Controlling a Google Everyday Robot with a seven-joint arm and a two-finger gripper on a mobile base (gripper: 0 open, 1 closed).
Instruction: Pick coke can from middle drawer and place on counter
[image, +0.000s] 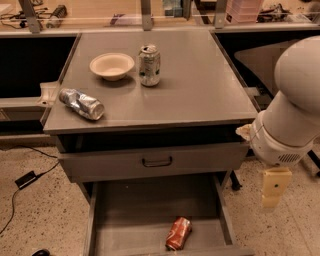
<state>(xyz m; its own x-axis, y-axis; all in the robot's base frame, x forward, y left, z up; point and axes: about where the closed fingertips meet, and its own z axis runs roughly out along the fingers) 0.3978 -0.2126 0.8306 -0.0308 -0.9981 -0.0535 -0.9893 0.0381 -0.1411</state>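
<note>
1. My hand (275, 187) hangs off the right side of the cabinet, outside it. It is slightly higher than the surface (205, 95) and well apart from the can. It is spread wide open, and nothing shows in it.
2. The coke can (179, 233) lies on its side on the floor of the middle drawer (125, 210). It is toward the front and right of centre, apart from both side walls.
3. I judge the can light and thin-walled, so a hard squeeze would dent it. It is also smooth and round, so a nudge could set it rolling. I would come down from above and close across the middle of its body, not over the silver ends.
4. The drawer's low right wall stands between my hand and the can, so I must pass over it. The closed drawer with the loop handle (157, 161) overhangs the back of the opening. The can seems to sit clear of that front, though the angle makes this hard to judge.
5. On the surface, the bowl (112, 65), the upright patterned can (149, 65) and the toppled silver-blue can (81, 103) keep to the left and middle. The right half is bare grey, the nearest open room for setting down.
</note>
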